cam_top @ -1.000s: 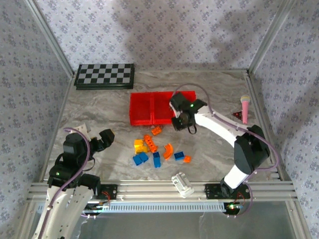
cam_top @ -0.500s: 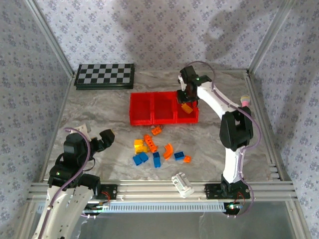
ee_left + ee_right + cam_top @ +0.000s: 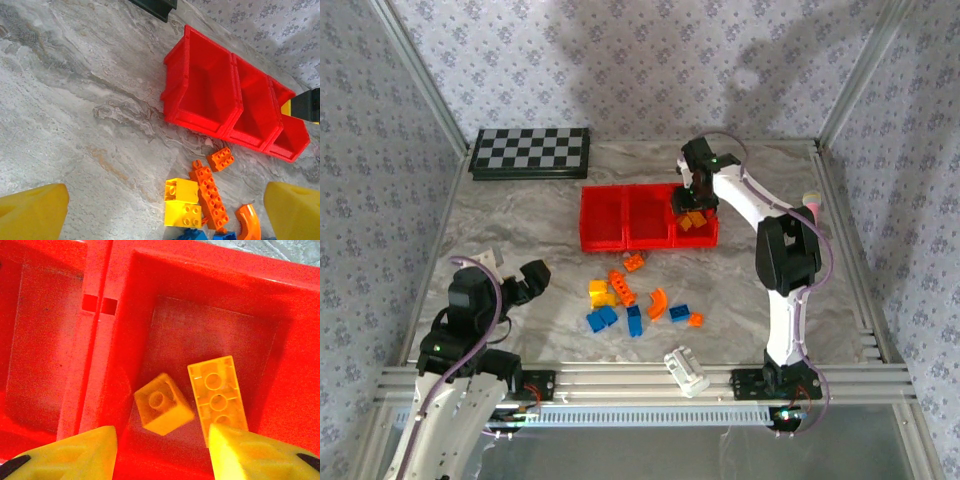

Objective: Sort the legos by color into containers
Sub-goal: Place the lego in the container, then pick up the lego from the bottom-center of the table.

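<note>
Legos [image 3: 218, 400], two orange, loose in end container [image 3: 200, 270] beneath right gripper [image 3: 162, 452]

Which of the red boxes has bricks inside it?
The right-end red box: it has a small orange brick and a long orange brick inside. The middle box and the left box look empty.

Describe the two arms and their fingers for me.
The left arm and right arm are built from white links and bulky black joints. A thin lilac cable loops along each, and small green lights glow on them. The fingers are chunky yellow wedges.
</note>
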Controlling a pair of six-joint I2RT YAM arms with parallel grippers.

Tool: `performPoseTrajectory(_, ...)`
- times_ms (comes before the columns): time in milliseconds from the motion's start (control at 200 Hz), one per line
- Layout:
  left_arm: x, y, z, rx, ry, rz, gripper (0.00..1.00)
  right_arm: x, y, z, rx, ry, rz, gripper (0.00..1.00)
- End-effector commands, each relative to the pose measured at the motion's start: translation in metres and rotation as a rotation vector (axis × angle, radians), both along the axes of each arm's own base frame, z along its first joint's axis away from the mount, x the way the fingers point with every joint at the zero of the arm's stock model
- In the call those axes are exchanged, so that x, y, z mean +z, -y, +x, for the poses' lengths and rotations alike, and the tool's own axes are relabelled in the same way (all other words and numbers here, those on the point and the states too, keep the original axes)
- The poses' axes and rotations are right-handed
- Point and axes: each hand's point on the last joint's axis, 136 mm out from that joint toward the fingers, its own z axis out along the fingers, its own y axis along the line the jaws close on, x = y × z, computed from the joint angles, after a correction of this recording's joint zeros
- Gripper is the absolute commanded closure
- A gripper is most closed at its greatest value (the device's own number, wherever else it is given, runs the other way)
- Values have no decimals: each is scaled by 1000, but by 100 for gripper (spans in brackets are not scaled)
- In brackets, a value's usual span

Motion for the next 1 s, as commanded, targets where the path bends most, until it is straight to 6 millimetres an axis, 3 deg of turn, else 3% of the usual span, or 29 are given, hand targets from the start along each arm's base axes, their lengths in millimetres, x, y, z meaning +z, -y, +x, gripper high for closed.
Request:
performPoseTrajectory(0,1,9,1,-46,-7,-15,0,28,-1,-4,1,41,42,47)
performPoseTrajectory(145,-8,21,1,-111,-74,-16,0,54,-4,-19,0,99,80,46)
performPoseTrajectory(325,-31,36,1,-176,-188,7,0,80,-4,-56,-23,177,126,42)
performPoseTrajectory(510,-58,53,0,-250,-321,82,0,86,5,-102,-89,218,210,33)
performPoseTrajectory(540,-62,55,-1,-259,-339,95,0,75,9,-113,-100,197,212,30)
performPoseTrajectory(690,-77,64,-1,-292,-400,154,0,69,17,-142,-123,181,243,25)
performPoseTrajectory(795,-78,64,-1,-291,-412,176,0,60,23,-163,-135,153,228,23)
performPoseTrajectory(995,-75,61,1,-281,-390,190,0,27,31,-222,-188,34,143,22)
